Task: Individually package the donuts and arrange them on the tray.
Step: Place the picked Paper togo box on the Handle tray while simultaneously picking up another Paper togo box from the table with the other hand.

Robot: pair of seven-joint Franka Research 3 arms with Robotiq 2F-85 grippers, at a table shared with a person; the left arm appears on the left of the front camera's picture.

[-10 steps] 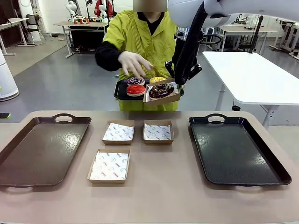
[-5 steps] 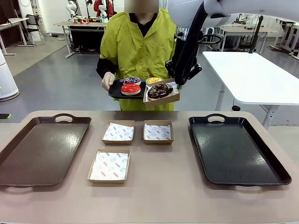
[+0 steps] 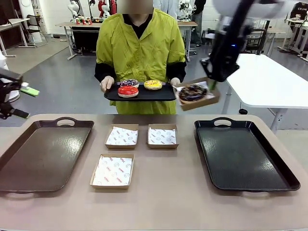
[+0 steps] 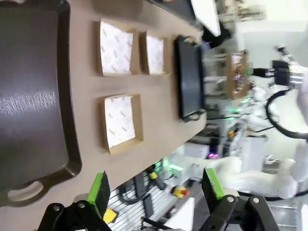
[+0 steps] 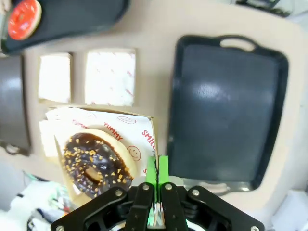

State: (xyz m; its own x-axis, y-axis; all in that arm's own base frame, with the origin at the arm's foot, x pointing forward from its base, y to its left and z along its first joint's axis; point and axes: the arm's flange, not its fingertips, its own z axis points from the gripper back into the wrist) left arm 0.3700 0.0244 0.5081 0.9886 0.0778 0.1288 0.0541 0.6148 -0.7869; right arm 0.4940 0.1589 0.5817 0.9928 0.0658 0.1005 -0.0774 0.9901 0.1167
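On the desk (image 3: 168, 207), the black tray (image 3: 243, 156) lies open rim to rim. Aloft near the desk's far edge, the right tool (image 3: 211, 85) pinches the rim of a box (image 3: 204, 101), chocolate donut (image 3: 192, 92) inside, beside the person's tray (image 3: 163, 95) bearing three donuts (image 3: 127, 90). Left tool (image 4: 155, 185) spread.

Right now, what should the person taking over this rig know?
Right gripper: shut on the edge of a square brown cardboard box with the chocolate sprinkled donut inside, in the air near the black table tray.
Left gripper: open, empty.
Red donut, yellow donut, purple donut: on the serving tray that the person holds.
Done: one donut boxed. Left: place it on a tray; box the other three in the empty lined boxes.
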